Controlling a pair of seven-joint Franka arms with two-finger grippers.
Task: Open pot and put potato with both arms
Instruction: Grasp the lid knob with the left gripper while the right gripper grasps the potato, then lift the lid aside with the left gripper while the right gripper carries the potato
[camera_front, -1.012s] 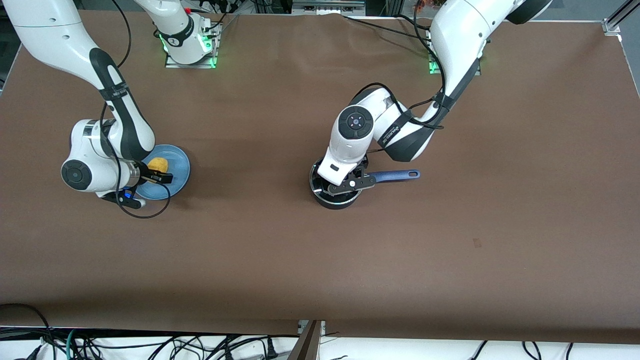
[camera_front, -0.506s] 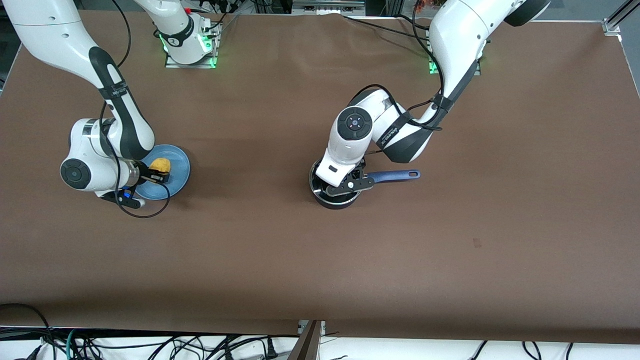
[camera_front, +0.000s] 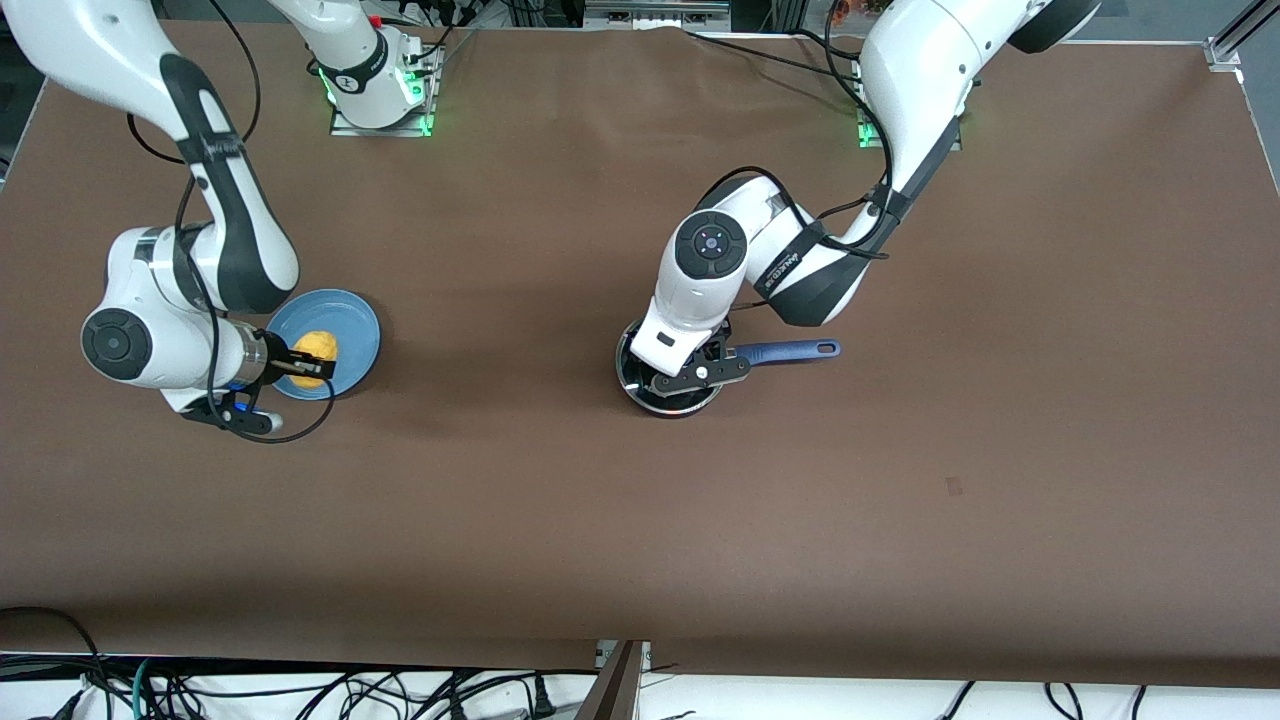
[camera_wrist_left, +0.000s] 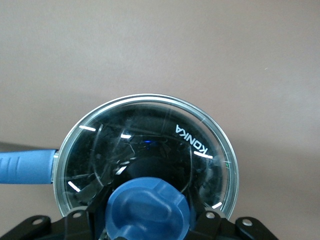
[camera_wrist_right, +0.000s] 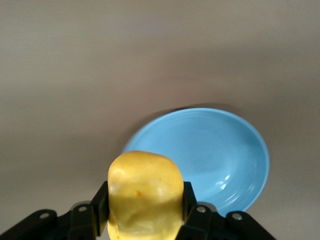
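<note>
Front view shows the right gripper (camera_front: 305, 362) with its fingers squeezing the potato (camera_front: 314, 346) above the blue plate (camera_front: 352, 322), while the left gripper (camera_front: 692, 372) pinches the lid's knob (camera_wrist_left: 147, 207) over the pot (camera_front: 668, 400) on the desk (camera_front: 640, 520).

The white jointed right arm, based at its end of the table, bends down with its black two-finger right gripper (camera_front: 310, 363) clamped on a lumpy yellow potato (camera_wrist_right: 145, 194), held in the air. The white left arm folds low at mid-table; its black left gripper (camera_front: 686, 372) pinches a blue knob (camera_wrist_left: 147, 209).
</note>
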